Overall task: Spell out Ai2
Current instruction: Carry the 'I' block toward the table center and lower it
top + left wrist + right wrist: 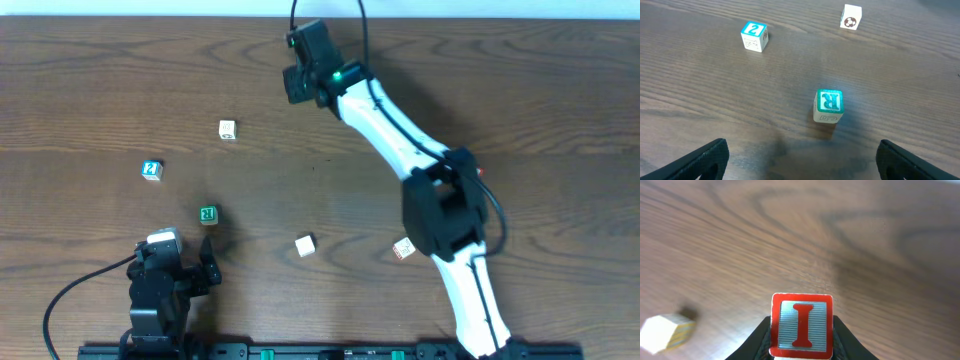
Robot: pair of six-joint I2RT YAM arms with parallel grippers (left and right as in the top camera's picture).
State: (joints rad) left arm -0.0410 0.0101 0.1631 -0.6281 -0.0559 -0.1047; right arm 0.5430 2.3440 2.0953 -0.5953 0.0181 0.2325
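My right gripper (299, 86) reaches over the far middle of the table. In the right wrist view it (801, 339) is shut on a red "I" block (801, 325), held above the wood. A blue "2" block (151, 170) lies at the left, and also shows in the left wrist view (754, 36). My left gripper (206, 266) is open and empty at the near left, its fingers (802, 160) spread wide. No "A" face shows on any block.
A green "R" block (208, 214) (829, 106) lies just ahead of the left gripper. A white soccer-ball block (228, 130) (851, 17) (665, 332) lies left of the right gripper. A white block (305, 245) and a red-marked block (404, 249) lie near the front.
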